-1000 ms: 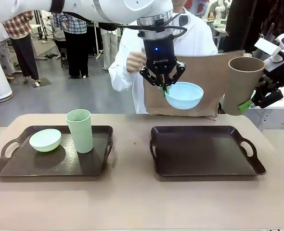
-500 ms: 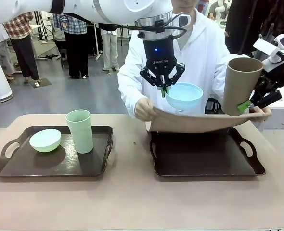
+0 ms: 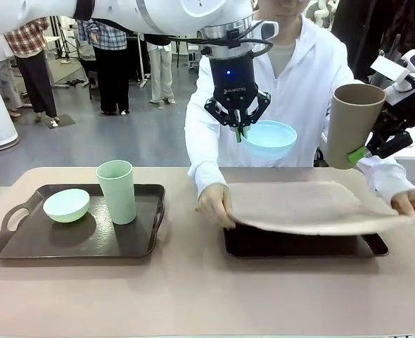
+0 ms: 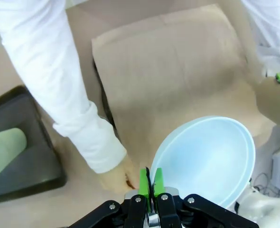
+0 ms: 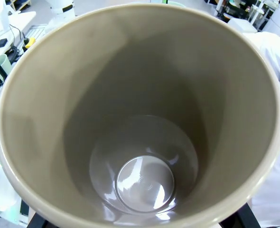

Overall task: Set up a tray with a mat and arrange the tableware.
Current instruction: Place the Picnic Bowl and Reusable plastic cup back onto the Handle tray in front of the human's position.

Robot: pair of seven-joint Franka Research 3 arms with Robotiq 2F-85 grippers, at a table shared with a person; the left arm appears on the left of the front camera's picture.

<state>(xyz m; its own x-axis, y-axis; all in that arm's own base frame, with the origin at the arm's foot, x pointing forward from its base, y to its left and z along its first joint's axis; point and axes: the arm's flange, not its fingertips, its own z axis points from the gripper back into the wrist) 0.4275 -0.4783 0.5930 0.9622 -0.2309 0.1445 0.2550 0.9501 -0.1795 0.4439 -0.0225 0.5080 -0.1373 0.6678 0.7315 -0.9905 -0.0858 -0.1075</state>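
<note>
The light blue bowl (image 3: 269, 139) is pinched by the rim in the left gripper (image 3: 238, 132); the tan tumbler (image 3: 352, 116) is clasped by the right gripper (image 3: 359, 152).

A wide, pale tan surface (image 3: 193, 296) runs across the near part of the scene. Two dark brown rectangular trays with loop handles lie directly on it, side by side and well apart. The left tray (image 3: 74, 252) sits near the surface's left end. It bears a small matte pale green bowl (image 3: 66, 205) at its left and a tall pale green tumbler (image 3: 116, 191), upright, at its right. The right tray (image 3: 299, 246) lies right of the middle. A tan fabric mat (image 3: 313, 208) covers all but its near edge. A person's hand (image 3: 214, 204) holds the mat's left end and the other hand (image 3: 411, 204) its right. Whether the mat rests on the tray cannot be told.
</note>
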